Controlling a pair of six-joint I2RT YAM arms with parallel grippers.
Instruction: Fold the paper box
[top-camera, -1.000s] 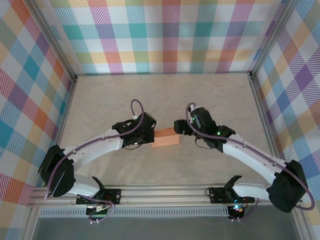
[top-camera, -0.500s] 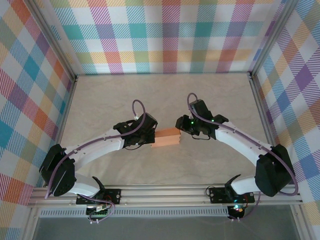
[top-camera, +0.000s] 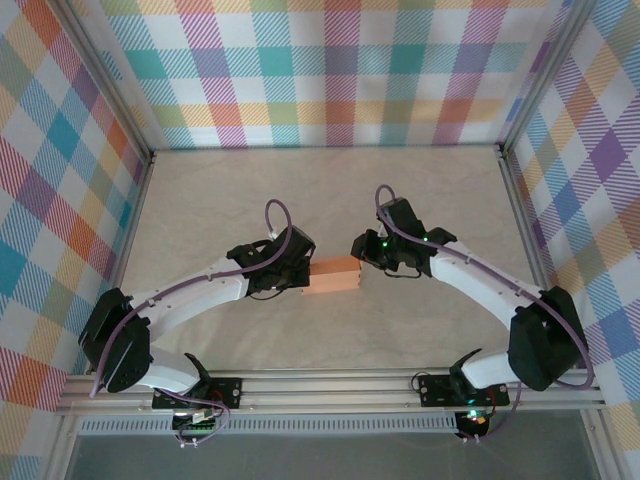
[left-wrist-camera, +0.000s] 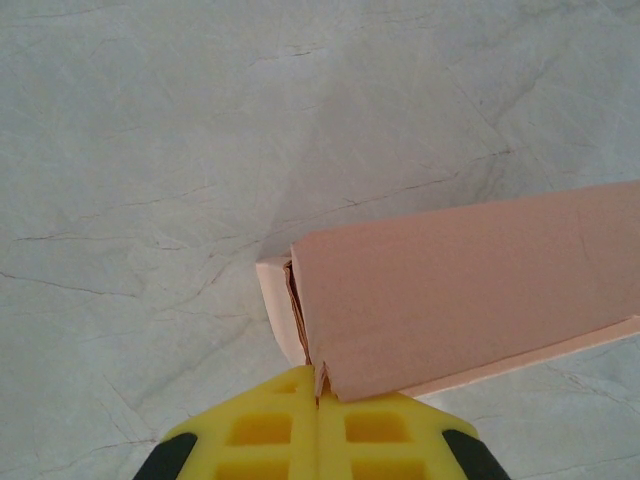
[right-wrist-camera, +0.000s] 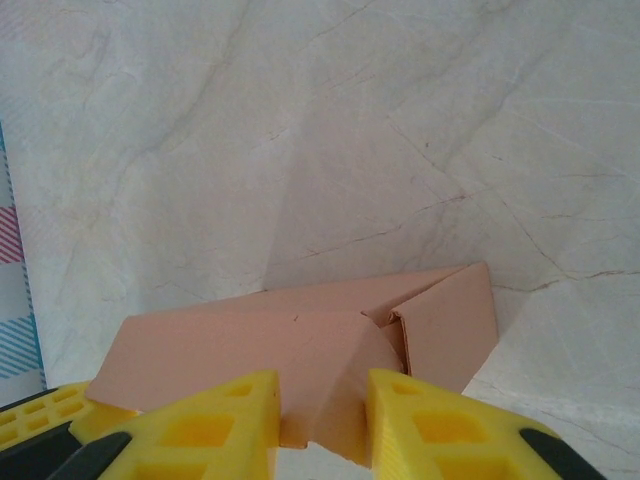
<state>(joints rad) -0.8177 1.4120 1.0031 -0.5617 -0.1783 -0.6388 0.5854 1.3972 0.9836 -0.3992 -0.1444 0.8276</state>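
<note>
The left gripper (top-camera: 303, 273) meets the left end of the box (top-camera: 333, 276), which lies near the middle of the table (top-camera: 330, 195), between the two arms. From the left wrist, that gripper (left-wrist-camera: 318, 398) is closed tight. A corner of the box (left-wrist-camera: 460, 290) runs into the seam between its fingers, so it looks pinched on a thin edge of card there, and the end flap beside it stands slightly ajar. The box is already a shallow closed shape rather than a flat sheet, so the task looks well along, with the ends yet to be settled. The right gripper (top-camera: 362, 255) is at the box's right end. From its wrist, the gripper (right-wrist-camera: 322, 400) has its fingers (right-wrist-camera: 210, 425) set apart with a folded ridge of the box (right-wrist-camera: 230, 345) between them, and both seem to press on it. A triangular flap just beyond is only half tucked. The main risk is crushing, because thin card squeezed across a hollow end could buckle and leave a false crease. If the arms pull apart or twist unevenly, the pinched left edge could tear or slip free, and the box would then spin on the smooth table. If the right side pushes inward before the flap is lined up, the flap may jam outside the wall instead of sliding in.
</note>
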